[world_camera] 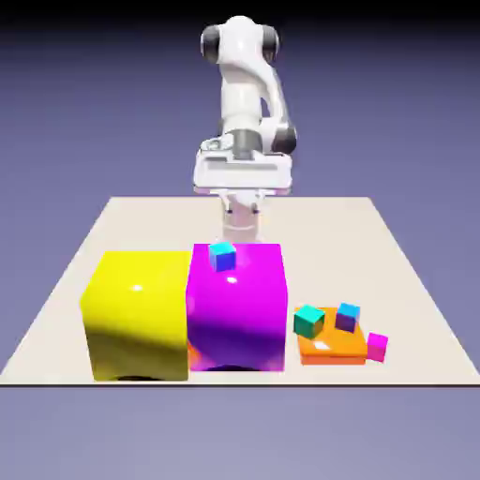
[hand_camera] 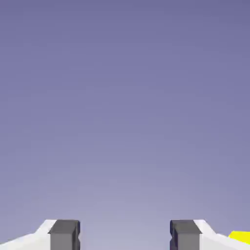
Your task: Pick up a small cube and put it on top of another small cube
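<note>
Right, the fingers (hand_camera: pixel 124 234) stand wide apart, empty, facing backdrop. Small cubes cluster on the orange slab (world_camera: pixel 333 348) beside the magenta block (world_camera: pixel 236 305); one blue cube (world_camera: pixel 222 255) sits atop it. Better descend squarely over one.

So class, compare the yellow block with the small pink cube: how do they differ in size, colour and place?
The yellow block is far bigger than the pink cube. The block is yellow; the cube is pink. The block stands at the exterior view's left, against the magenta block; the cube sits at the right, beside the orange slab. Both rest on the table, untouched.
</note>
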